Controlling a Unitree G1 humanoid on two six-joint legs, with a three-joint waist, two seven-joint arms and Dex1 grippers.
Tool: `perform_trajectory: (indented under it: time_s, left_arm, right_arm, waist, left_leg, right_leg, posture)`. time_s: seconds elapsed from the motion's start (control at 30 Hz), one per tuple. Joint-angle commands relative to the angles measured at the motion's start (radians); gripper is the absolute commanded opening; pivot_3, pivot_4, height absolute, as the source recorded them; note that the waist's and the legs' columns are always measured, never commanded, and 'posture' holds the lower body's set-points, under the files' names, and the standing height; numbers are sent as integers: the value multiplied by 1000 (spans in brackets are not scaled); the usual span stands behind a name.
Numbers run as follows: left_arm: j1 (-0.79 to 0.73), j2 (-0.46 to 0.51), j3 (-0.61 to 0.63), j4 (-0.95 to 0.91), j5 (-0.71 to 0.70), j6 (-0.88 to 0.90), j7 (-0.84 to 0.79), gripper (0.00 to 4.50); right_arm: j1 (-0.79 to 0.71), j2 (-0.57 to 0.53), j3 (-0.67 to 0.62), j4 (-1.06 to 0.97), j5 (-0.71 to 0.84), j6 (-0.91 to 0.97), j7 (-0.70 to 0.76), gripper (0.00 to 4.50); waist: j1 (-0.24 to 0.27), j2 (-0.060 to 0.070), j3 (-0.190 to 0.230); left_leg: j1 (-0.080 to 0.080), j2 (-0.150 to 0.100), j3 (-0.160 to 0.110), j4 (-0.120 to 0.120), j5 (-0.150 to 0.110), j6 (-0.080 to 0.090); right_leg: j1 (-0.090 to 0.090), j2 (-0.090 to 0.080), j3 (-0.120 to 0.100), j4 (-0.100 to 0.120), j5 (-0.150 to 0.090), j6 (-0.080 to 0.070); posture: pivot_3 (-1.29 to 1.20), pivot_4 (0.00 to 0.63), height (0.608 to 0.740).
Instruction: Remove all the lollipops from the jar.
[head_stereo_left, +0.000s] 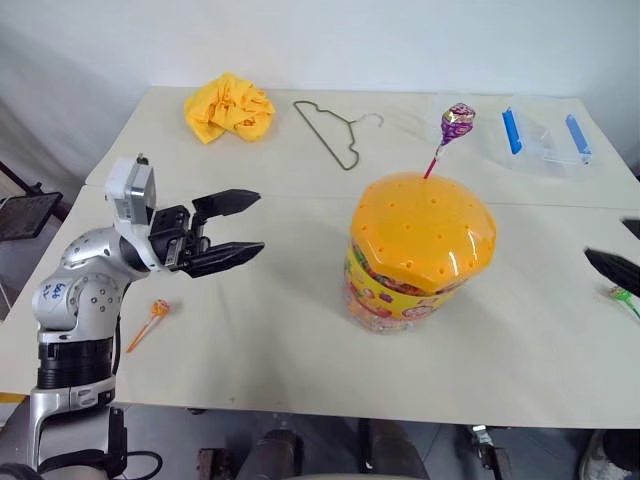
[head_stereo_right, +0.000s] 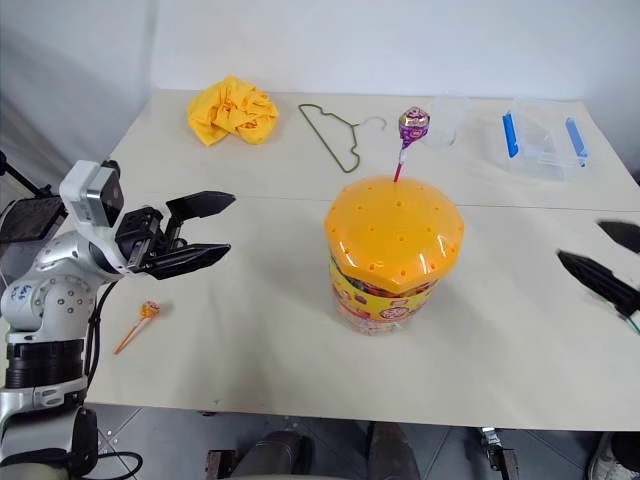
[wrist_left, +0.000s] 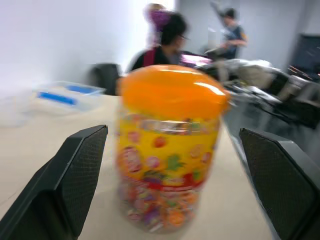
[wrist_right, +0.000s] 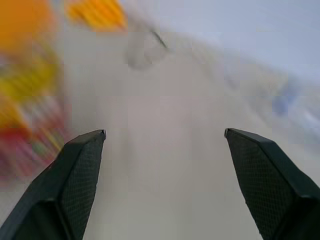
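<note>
Three lollipops: a purple one (head_stereo_left: 457, 122) standing in the orange-lidded jar (head_stereo_left: 421, 250), an orange one (head_stereo_left: 158, 310) at eight o'clock, a green one (head_stereo_left: 623, 296) at three. Both the left gripper (head_stereo_left: 232, 230) and the right gripper (wrist_right: 165, 134) are spread, empty.

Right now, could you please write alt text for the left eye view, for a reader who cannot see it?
A candy jar with an orange lid stands on a beige table; one purple lollipop sticks up from the lid. The left claw is open beside the jar, and an orange lollipop lies near the table's front edge.
</note>
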Motion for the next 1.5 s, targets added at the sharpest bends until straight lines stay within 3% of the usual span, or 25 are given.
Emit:
perform_trajectory:
  time_s: [0.03, 0.23, 0.47, 0.57, 0.87, 0.9, 1.0, 1.07, 1.27, 1.37, 1.5]
  left_arm:
    - [24, -11, 60, 3, -49, 5, 24, 4500]
    - [98, 4, 87, -52, -102, 51, 19, 4500]
    - [146, 5, 107, -103, -118, 59, 34, 4500]
    - [155, 6, 109, -124, -125, 61, 46, 4500]
    - [119, 4, 88, -148, -126, 54, 50, 4500]
    - [112, 3, 83, -150, -129, 56, 48, 4500]
    - [87, 3, 60, -160, -132, 60, 31, 4500]
    - [57, 5, 27, -161, -116, 46, -4, 4500]
    - [4, 22, -42, -139, -72, 7, -102, 4500]
    - [-14, 45, -96, -118, -22, -35, -184, 4500]
    - [-17, 56, -124, -84, 7, -62, -237, 4500]
  right_arm:
    - [-146, 4, 111, -136, 132, 77, -58, 3984]
    - [-444, 75, 359, -130, 180, 166, -108, 3984]
    - [-619, 151, 507, -82, 132, 195, -87, 3984]
    - [-678, 183, 533, -44, 119, 209, -108, 3388]
    - [-684, 192, 508, -3, 90, 188, -73, 243]
    - [-684, 195, 494, -3, 102, 187, -71, 34]
    - [-682, 194, 424, 10, 137, 177, -67, 34]
    - [-685, 171, 310, 55, 197, 201, -112, 34]
    - [-571, 11, 107, 178, 146, 234, -156, 34]
    - [-296, -159, 14, 258, -59, 248, -127, 34]
    - [-72, -208, -46, 266, -198, 253, -148, 34]
  waist:
    - [-2, 0, 0]
    - [2, 0, 0]
    - [16, 0, 0]
    - [15, 0, 0]
    - [10, 0, 0]
    - [9, 0, 0]
    - [9, 0, 0]
    - [13, 0, 0]
    - [19, 0, 0]
    - [25, 0, 0]
    - [11, 0, 0]
  left_leg:
    - [0, 0, 0, 0, 0, 0]
    - [-3, -2, -4, 0, 0, 0]
    - [-6, -2, -4, 0, 0, 0]
    - [-6, -2, -3, 1, 0, 0]
    - [-6, -2, -3, 1, 0, 0]
    - [-6, -1, -3, 1, 0, 0]
    - [-7, -2, -2, 1, 0, 0]
    - [-11, -2, -2, 2, 0, 0]
    - [-17, -5, -3, 3, 1, 1]
    - [-17, -4, -3, 2, 1, 1]
    - [-16, -5, 1, 2, 2, 2]
  right_leg:
    - [0, 0, 0, 0, 0, 0]
    - [-1, -3, -1, 1, 0, 0]
    - [-4, -3, -2, 2, 0, 0]
    - [-4, -2, -3, 2, 0, 0]
    - [-5, -2, -2, 3, 0, -1]
    - [-5, -2, -2, 3, 0, -1]
    - [-7, -2, -2, 4, 0, -1]
    - [-11, -2, -2, 6, 0, -1]
    - [-14, -2, -5, 6, 0, -1]
    - [-14, -2, -5, 5, 0, -1]
    - [-14, 0, -3, 5, 0, 0]
  posture:
    - [0, 150, 740]
    - [0, 150, 740]
    - [0, 150, 740]
    - [0, 150, 740]
    - [0, 150, 740]
    - [0, 150, 740]
    - [0, 150, 740]
    - [0, 150, 740]
    - [0, 150, 740]
    - [0, 150, 740]
    - [0, 150, 740]
